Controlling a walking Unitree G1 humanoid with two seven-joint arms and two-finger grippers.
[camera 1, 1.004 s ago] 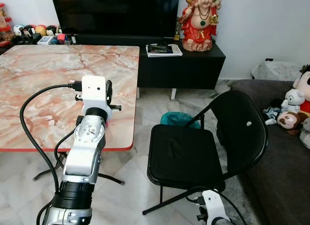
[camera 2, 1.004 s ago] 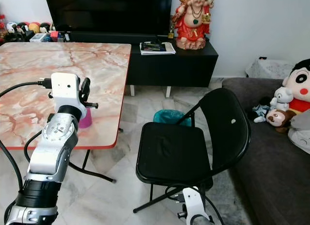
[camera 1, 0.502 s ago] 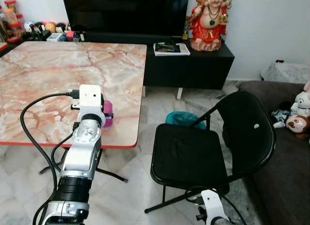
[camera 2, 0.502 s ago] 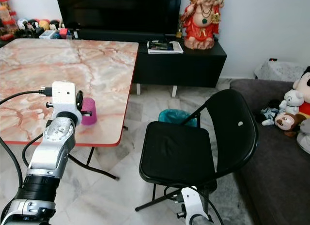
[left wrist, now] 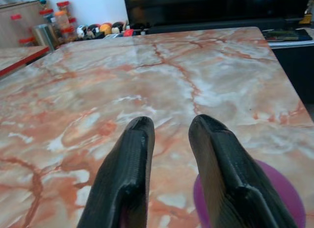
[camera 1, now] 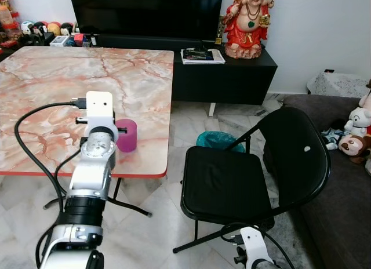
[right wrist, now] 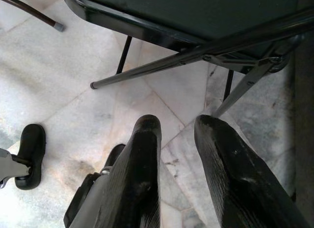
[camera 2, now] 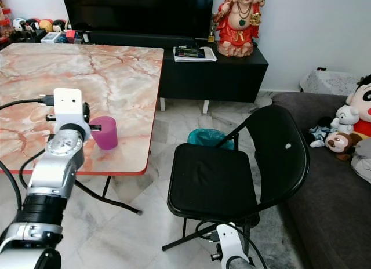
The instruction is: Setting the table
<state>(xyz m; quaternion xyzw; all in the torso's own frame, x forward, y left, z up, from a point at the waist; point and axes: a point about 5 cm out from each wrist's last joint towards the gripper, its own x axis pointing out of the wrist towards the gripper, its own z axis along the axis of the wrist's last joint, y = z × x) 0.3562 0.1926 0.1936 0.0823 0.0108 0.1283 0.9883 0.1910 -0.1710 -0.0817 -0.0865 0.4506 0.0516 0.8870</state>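
A purple cup (camera 1: 126, 135) stands upright on the pink marble table (camera 1: 52, 83), close to its front right corner. My left arm reaches over the table's front edge, and its wrist (camera 1: 99, 109) is just left of the cup. In the left wrist view my left gripper (left wrist: 171, 125) is open with nothing between its fingers, and the cup (left wrist: 277, 188) sits beside and below one finger (left wrist: 223, 174). My right gripper (right wrist: 174, 122) hangs low over the floor by the chair legs, fingers apart and holding nothing.
A black folding chair (camera 1: 226, 185) stands right of the table. Behind it sit a teal bin (camera 1: 215, 142) and a black TV console (camera 1: 232, 75) with a red statue (camera 1: 248, 20). A grey sofa (camera 1: 342, 188) with plush toys lines the right.
My left wrist has moved left, away from the cup, which now stands in plain view beside it on the table. The head camera also shifted slightly.
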